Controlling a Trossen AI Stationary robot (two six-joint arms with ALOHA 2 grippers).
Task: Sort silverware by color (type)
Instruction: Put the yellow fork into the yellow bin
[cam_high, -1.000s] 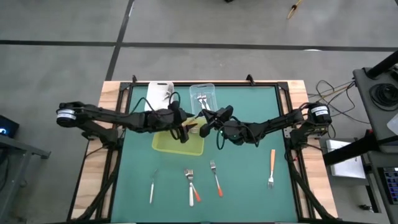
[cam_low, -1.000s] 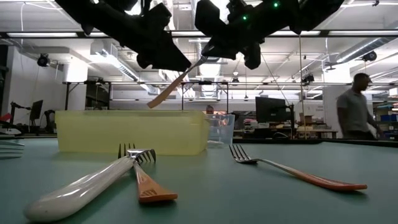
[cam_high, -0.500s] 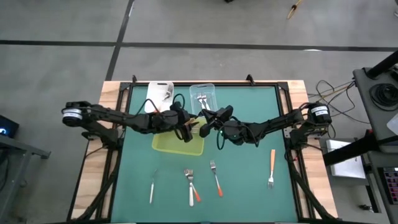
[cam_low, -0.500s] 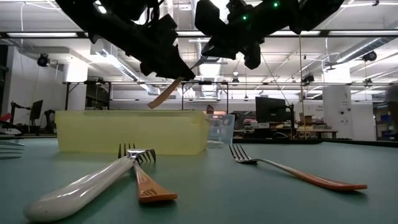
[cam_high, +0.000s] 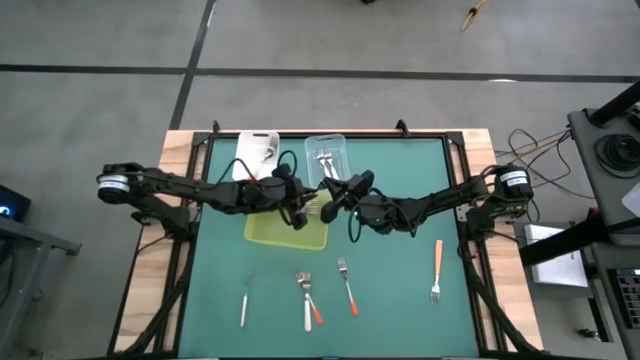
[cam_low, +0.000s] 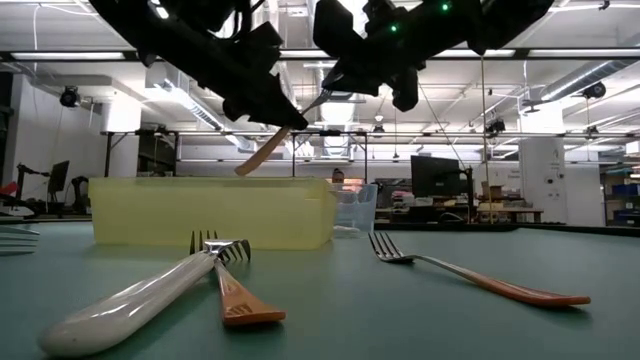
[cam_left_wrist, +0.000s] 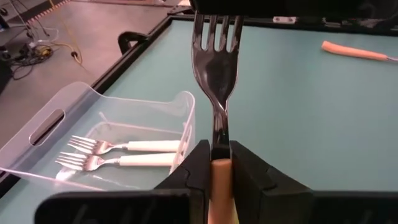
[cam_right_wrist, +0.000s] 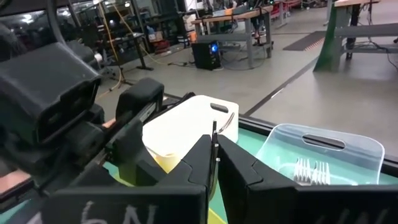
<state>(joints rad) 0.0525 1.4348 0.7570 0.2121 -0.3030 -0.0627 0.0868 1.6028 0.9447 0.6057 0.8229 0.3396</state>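
Above the yellow-green tray (cam_high: 285, 232), near the middle of the green table (cam_high: 400, 280), both grippers met on one orange-handled fork (cam_left_wrist: 217, 74). The left gripper (cam_left_wrist: 216, 167) was closed on the orange handle, its two dark fingers (cam_left_wrist: 193, 168) pressed against it on either side, as the left wrist view showed. The right gripper (cam_right_wrist: 213, 163) was closed tight on the fork's silver head end, gripping the tines, with the fork seen edge-on between its fingers in the right wrist view. In the low view the fork hung tilted in the air over the tray, its handle end pointing down and to the left (cam_low: 262, 155).

Behind the tray stood a clear tub (cam_left_wrist: 134, 112) holding two white-handled forks (cam_left_wrist: 134, 146) lying side by side, and beside it a white tub (cam_right_wrist: 186, 127).

On the near part of the table lay the other silverware. A white-handled fork (cam_low: 140, 295) and an orange-handled fork (cam_low: 232, 290) lay crossed, touching each other. Just beside them lay another orange-handled fork (cam_low: 480, 280). A thin silver utensil (cam_high: 244, 300) lay apart on the left side, and an orange-handled fork (cam_high: 437, 268) lay well apart on the right side.
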